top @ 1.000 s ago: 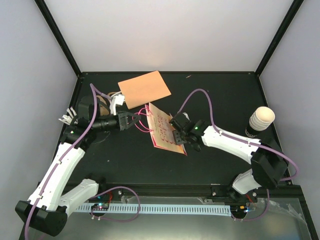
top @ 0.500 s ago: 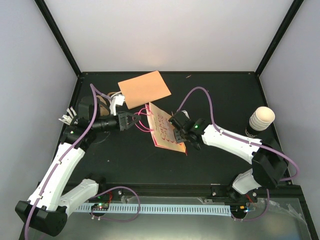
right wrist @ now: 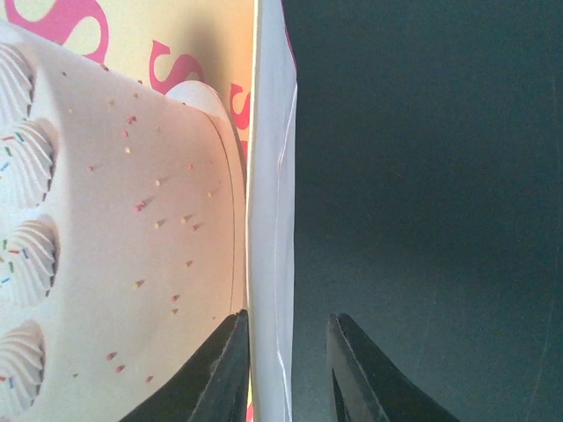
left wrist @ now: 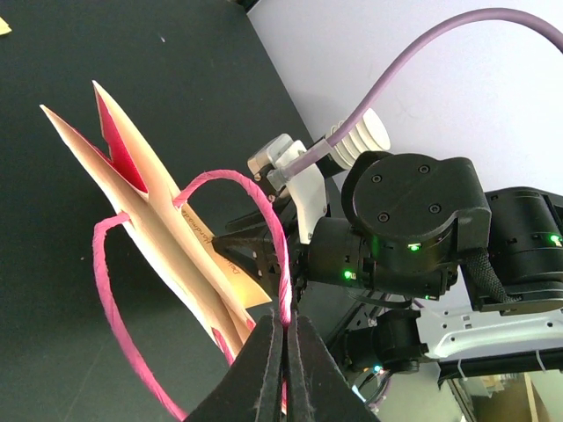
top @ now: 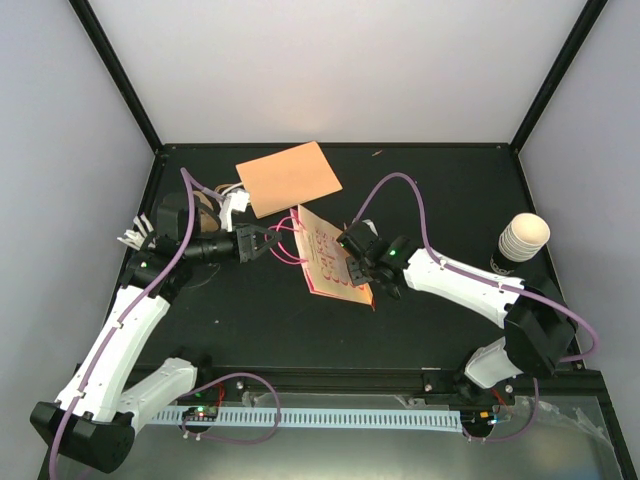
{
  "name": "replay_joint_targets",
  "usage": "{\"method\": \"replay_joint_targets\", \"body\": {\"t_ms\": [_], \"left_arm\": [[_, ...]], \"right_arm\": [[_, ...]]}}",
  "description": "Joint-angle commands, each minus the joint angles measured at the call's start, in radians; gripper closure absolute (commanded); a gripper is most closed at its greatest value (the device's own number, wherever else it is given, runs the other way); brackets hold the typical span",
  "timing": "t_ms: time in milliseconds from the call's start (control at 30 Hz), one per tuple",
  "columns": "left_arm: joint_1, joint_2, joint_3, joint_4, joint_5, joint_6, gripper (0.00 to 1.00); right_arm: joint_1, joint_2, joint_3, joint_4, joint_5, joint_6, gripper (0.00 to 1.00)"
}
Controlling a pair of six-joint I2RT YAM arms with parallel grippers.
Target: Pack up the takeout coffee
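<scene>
The takeout coffee (top: 524,240), a stack of nested paper cups, cream inside and dark outside, stands upright at the table's right edge, away from both grippers; its ribbed top also shows in the left wrist view (left wrist: 369,134). A printed paper bag (top: 330,262) with pink handles (top: 286,240) sits at the table's middle. My left gripper (top: 268,241) is shut on one pink handle (left wrist: 264,202), pinched at my fingertips (left wrist: 286,321). My right gripper (top: 352,272) is open and straddles the bag's white side edge (right wrist: 271,220), which rests against one finger (right wrist: 230,369).
A flat orange-brown cardboard sheet (top: 288,178) lies at the back. A brown pulp carrier (top: 206,212) sits behind my left arm. Thin white sticks (top: 130,238) lie at the left edge. Black frame posts rise at the back corners.
My right gripper has crept slightly left and back along the bag's edge. The left gripper keeps its hold on the handle. The cups have not moved.
</scene>
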Motion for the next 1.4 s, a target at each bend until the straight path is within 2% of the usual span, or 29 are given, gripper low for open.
{"method": "replay_joint_targets", "body": {"t_ms": [0,167,1167,1367], "left_arm": [[-0.006,-0.012,0.026,-0.002,0.014,0.011,0.99],[-0.006,-0.013,0.025,-0.004,0.015,0.013,0.99],[-0.006,-0.013,0.028,-0.003,0.017,0.013,0.98],[-0.007,-0.012,0.026,-0.004,0.016,0.015,0.98]], "right_arm": [[0.006,0.008,0.028,0.007,0.004,-0.009,0.76],[0.006,0.013,0.034,0.01,-0.003,-0.014,0.81],[0.007,0.049,0.029,0.03,-0.022,-0.025,0.83],[0.005,0.046,0.015,0.038,-0.019,-0.026,0.88]]}}
